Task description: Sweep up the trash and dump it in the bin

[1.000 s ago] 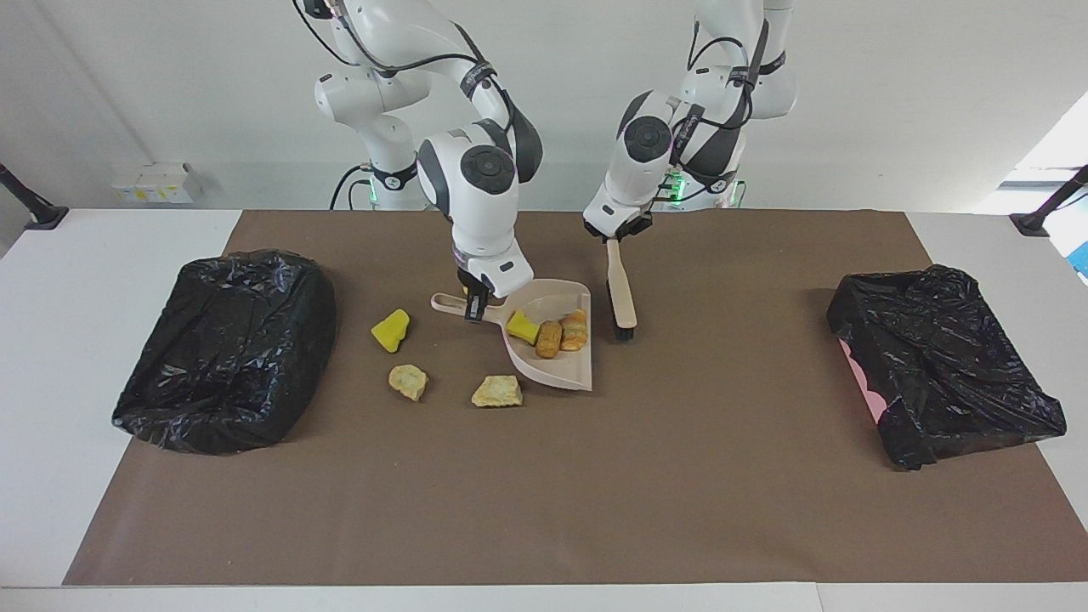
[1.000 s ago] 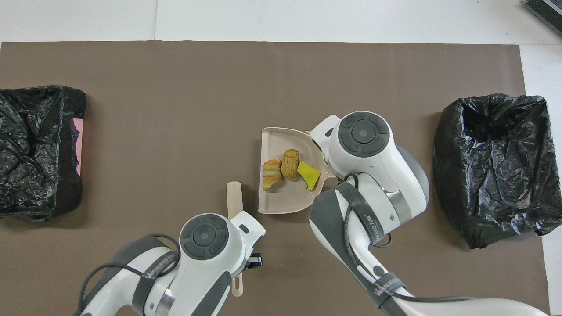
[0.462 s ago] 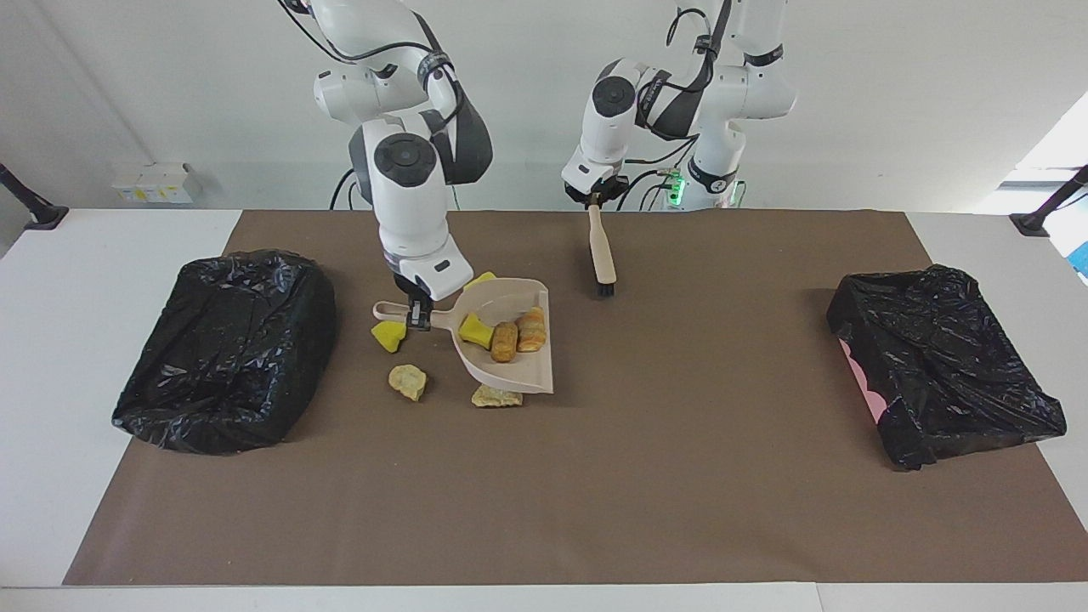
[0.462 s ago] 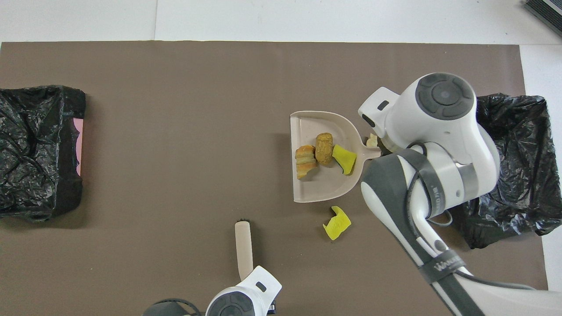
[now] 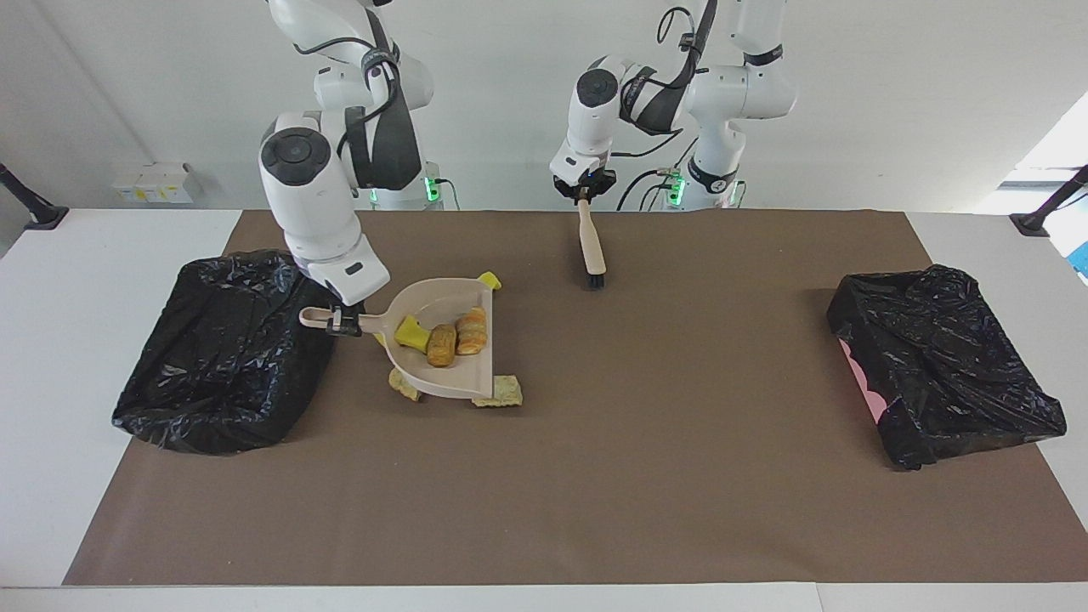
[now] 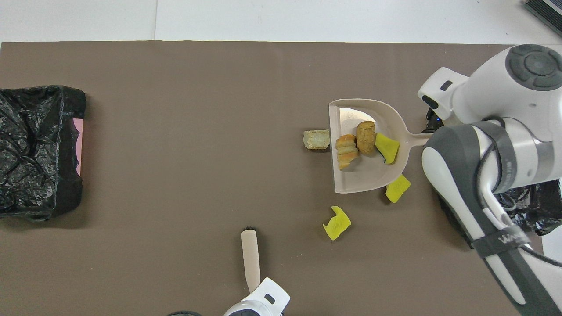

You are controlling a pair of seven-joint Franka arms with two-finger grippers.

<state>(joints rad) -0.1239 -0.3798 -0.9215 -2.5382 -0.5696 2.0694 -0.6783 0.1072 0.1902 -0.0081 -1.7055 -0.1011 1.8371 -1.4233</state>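
Observation:
My right gripper [image 5: 340, 321] is shut on the handle of a beige dustpan [image 5: 442, 361] and holds it above the mat, beside the black-bagged bin [image 5: 225, 348] at the right arm's end. In the pan [image 6: 369, 175] lie three pieces of trash: a yellow chunk [image 5: 410, 331], a brown lump [image 5: 440, 344] and an orange lump [image 5: 470, 331]. On the mat lie two tan lumps [image 5: 507, 391] [image 5: 404, 387] and two yellow chunks [image 6: 337, 223] [image 6: 398, 188]. My left gripper [image 5: 583, 197] is shut on a beige brush [image 5: 591, 246], which hangs bristles down.
A second black-bagged bin [image 5: 943, 365] stands at the left arm's end of the brown mat [image 5: 680, 476]. In the overhead view my right arm covers most of the bin [image 6: 527, 206] beside the pan.
My right gripper has lifted the dustpan with its three pieces and carried it toward the bin at the right arm's end. My left gripper has drawn the brush back toward the robots.

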